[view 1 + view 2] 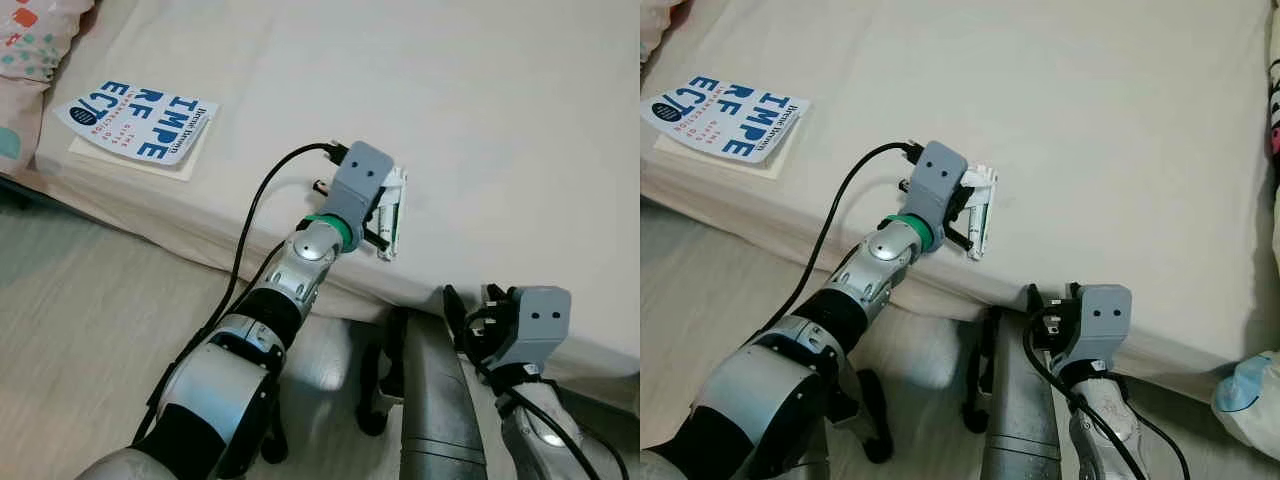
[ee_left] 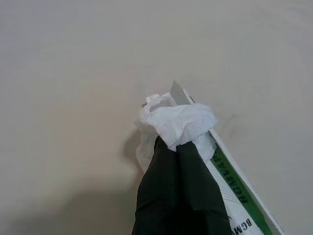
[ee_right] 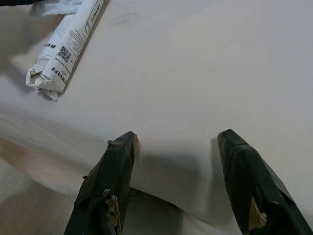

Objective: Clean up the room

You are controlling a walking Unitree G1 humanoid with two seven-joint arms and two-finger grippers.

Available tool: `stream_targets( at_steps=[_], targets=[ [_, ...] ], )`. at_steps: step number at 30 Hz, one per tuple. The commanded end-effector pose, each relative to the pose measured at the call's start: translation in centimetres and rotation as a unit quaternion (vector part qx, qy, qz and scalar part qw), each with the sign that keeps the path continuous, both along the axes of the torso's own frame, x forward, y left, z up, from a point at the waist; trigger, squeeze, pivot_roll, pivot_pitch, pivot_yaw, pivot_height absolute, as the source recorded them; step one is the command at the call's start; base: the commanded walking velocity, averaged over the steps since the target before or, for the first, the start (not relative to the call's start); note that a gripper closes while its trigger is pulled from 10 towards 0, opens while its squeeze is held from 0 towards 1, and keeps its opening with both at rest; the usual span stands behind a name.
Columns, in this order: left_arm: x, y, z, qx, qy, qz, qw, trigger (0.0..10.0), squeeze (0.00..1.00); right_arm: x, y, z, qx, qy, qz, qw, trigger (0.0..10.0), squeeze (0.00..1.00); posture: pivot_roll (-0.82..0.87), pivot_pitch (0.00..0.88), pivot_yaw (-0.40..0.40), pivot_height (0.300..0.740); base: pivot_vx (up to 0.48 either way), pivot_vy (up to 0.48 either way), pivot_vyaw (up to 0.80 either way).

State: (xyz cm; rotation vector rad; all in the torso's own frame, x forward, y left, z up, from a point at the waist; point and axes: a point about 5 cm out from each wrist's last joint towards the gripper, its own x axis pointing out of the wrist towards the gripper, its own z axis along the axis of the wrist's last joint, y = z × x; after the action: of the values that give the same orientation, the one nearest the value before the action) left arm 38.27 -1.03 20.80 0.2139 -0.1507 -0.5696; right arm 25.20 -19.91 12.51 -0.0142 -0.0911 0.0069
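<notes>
**Left end effector grips a tissue at the bed's near edge**

The left end effector [image 2: 178, 147] has its two matte black fingers pinched together on a crumpled white tissue [image 2: 178, 122]; beneath it, on the bed, lies a flat white packet [image 2: 234, 188] with a green printed stripe. In the head views both sit just above the near edge of the bed [image 1: 480, 90], whose smooth cream sheet is stretched flat with few creases. The packet looks like thin rolled paper or foil, printed with small black text and a QR code, its end crimped [image 3: 66, 54].

The right end effector [image 3: 178, 161] is held lower, by the same near edge, its fingers spread wide and holding nothing; their black coating is chipped at the tips.

A paperback book [image 1: 135, 118] with a white cover and bold blue letters lies flat near the bed's left corner. A patterned pillow [image 1: 25, 55] lies beside it. The floor [image 1: 70, 310] is pale wood plank.
</notes>
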Motion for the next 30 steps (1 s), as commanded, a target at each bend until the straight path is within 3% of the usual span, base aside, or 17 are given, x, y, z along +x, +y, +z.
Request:
stream_targets(
  at_steps=[1,4,7,8,9,10,12,15,16,17,19,20,22,27,30],
  targets=[
    [-0.6,-0.5,-1.8,0.006,0.023,-0.009,1.000,0.0,0.00,-0.5,-0.3,-1.0,0.005,0.026,-0.009,1.000,10.0,0.00,-0.14,0.533,0.083,0.567,0.000,0.000,0.00],
    [-0.5,-0.2,-1.8,0.007,0.020,-0.003,1.000,0.0,0.00,-0.5,-0.3,-1.0,0.005,0.025,-0.009,1.000,10.0,0.00,-0.14,0.533,0.083,0.567,0.000,0.000,0.00],
    [0.1,1.6,-0.9,-0.013,-0.004,0.032,0.999,0.0,0.00,-0.2,-0.3,-0.6,0.008,0.017,-0.006,1.000,10.0,0.00,-0.13,0.530,0.081,0.567,0.000,0.000,0.00],
    [0.5,3.2,0.0,-0.035,-0.030,0.060,0.997,10.0,0.00,0.4,0.0,-0.1,0.013,0.005,0.004,1.000,10.0,0.00,-0.11,0.530,0.078,0.567,0.000,0.000,0.00],
    [0.7,4.3,0.7,-0.050,-0.048,0.078,0.995,10.0,0.00,0.7,0.1,0.3,0.017,-0.003,0.011,1.000,10.0,0.00,-0.11,0.530,0.078,0.567,0.000,0.000,0.00],
    [0.7,4.3,0.7,-0.050,-0.048,0.078,0.995,10.0,0.00,0.7,0.1,0.3,0.017,-0.003,0.011,1.000,10.0,0.00,-0.11,0.530,0.078,0.567,0.000,0.000,0.00],
    [0.7,7.1,2.1,-0.069,-0.096,0.125,0.985,10.0,0.00,1.8,0.6,1.3,0.020,-0.020,0.032,0.999,10.0,0.00,-0.07,0.528,0.072,0.567,0.000,0.000,0.00],
    [0.7,7.1,2.1,-0.069,-0.096,0.125,0.985,10.0,0.00,1.8,0.6,1.3,0.020,-0.020,0.032,0.999,10.0,0.00,-0.07,0.528,0.072,0.567,0.000,0.000,0.00],
    [0.4,9.0,2.8,-0.067,-0.125,0.152,0.978,10.0,0.00,2.6,0.9,1.8,0.021,-0.030,0.045,0.998,10.0,0.00,-0.05,0.526,0.064,0.567,0.000,0.000,0.00],
    [0.4,9.0,2.8,-0.067,-0.125,0.152,0.978,10.0,0.00,2.6,0.9,1.8,0.021,-0.030,0.045,0.998,10.0,0.00,-0.05,0.526,0.064,0.567,0.000,0.000,0.00],
    [-0.9,13.3,4.5,-0.048,-0.179,0.201,0.962,10.0,0.00,4.8,1.8,3.0,0.023,-0.046,0.072,0.996,10.0,0.00,0.02,0.521,0.049,0.567,0.000,0.000,0.00],
    [-0.9,13.3,4.5,-0.048,-0.179,0.201,0.962,10.0,0.00,4.8,1.8,3.0,0.023,-0.046,0.072,0.996,10.0,0.00,0.02,0.521,0.049,0.567,0.000,0.000,0.00],
    [-2.4,16.1,6.0,-0.019,-0.213,0.224,0.951,10.0,0.00,6.8,2.8,3.7,0.037,-0.054,0.097,0.993,10.0,0.00,0.08,0.515,0.037,0.567,0.000,0.000,0.00],
    [-3.6,17.3,7.1,0.003,-0.235,0.232,0.944,10.0,0.00,8.6,3.8,3.7,0.055,-0.046,0.119,0.990,10.0,0.00,0.11,0.515,0.032,0.567,0.000,0.000,0.00],
    [-4.6,17.4,7.5,0.007,-0.239,0.239,0.941,10.0,0.00,10.1,4.9,2.9,0.079,-0.012,0.138,0.987,10.0,0.00,0.16,0.518,0.023,0.567,0.000,0.000,0.00]
  ],
)
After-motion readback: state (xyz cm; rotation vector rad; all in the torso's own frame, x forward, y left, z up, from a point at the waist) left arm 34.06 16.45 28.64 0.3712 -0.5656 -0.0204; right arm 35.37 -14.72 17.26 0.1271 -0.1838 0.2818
